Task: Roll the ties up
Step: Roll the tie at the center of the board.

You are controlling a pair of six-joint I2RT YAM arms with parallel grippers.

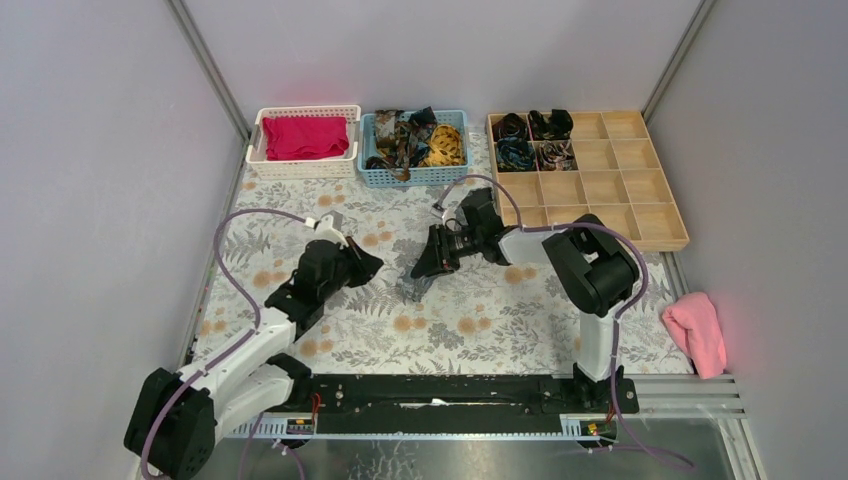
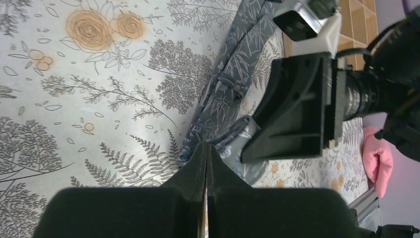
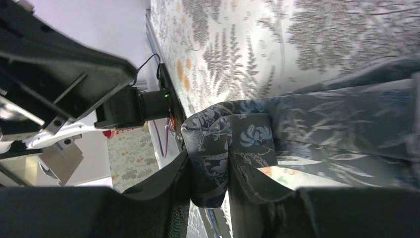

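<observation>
The black rail [image 1: 430, 395] carrying both arm bases ran along the near edge of the bench [image 1: 500, 325]. On the left arm [image 1: 320, 275] the jaws were pressed shut and empty, tips just beside a dark grey floral tie [image 1: 413, 288] lying mid-bench. The right arm [image 1: 590, 265] had its jaws clamped on the tie's rolled end [image 3: 208, 144] — the rest trailed flat. Along the far edge sat a white basket [image 1: 300, 168] of magenta cloth [image 1: 305, 137], a blue basket [image 1: 420, 178] of loose ties [image 1: 415, 140] and a wooden tray [image 1: 620, 185] with four rolled ties [image 1: 513, 152] in its far-left compartments.
</observation>
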